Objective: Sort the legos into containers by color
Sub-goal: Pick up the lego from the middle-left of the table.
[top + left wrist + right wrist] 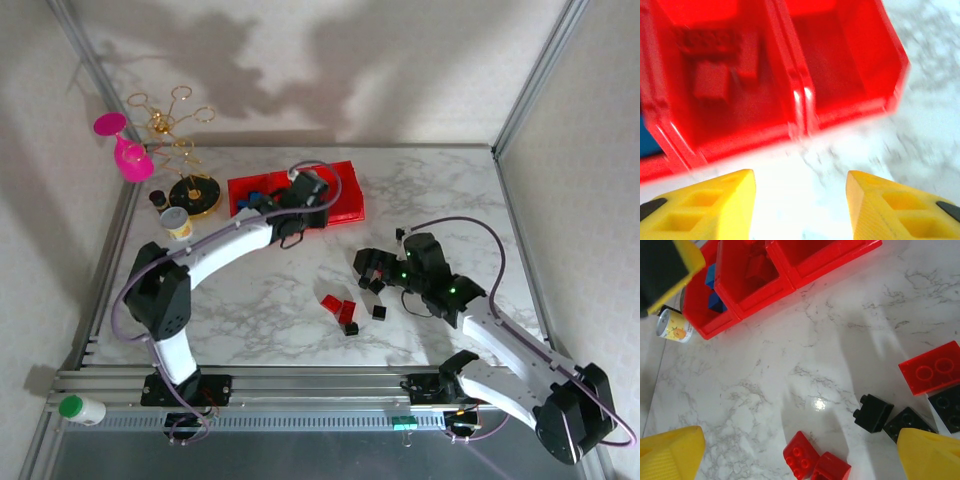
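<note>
Toward 12 o'clock on the bench [440, 200] in the top view, the containers [345, 205] sit in a row. The left arm [230, 245] reaches across them, hiding much of the bins on the 9 o'clock side. From the left wrist everything is smeared by blur. The left fingers [715, 210] stand apart at the lower edge, both cut off by the frame, with bare bench between them and nothing in their grip. Beyond them the middle bin holds red legos [710, 80], their outlines too soft to count. A sliver of blue at the 9 o'clock edge is cut off and cannot be named.

The right wrist view shows the row more sharply at 11 o'clock: blue legos [714, 300] in the end bin, half hidden behind its wall, and red shapes in the next bin that merge with the red plastic. A small can [672, 325] sits near that end bin, and a black-and-yellow part [665, 265] in the top corner is too cropped to identify. The right fingers [670, 455] are spread wide at the two lower corners, holding nothing. Between them lie loose legos [800, 455]: two red ones touching at 6 o'clock, one cut by the lower edge; black legos [872, 412] at 4 o'clock, one partly behind a fingertip, another cut by the frame edge; a red oblong brick [930, 367] at 3 o'clock.
</note>
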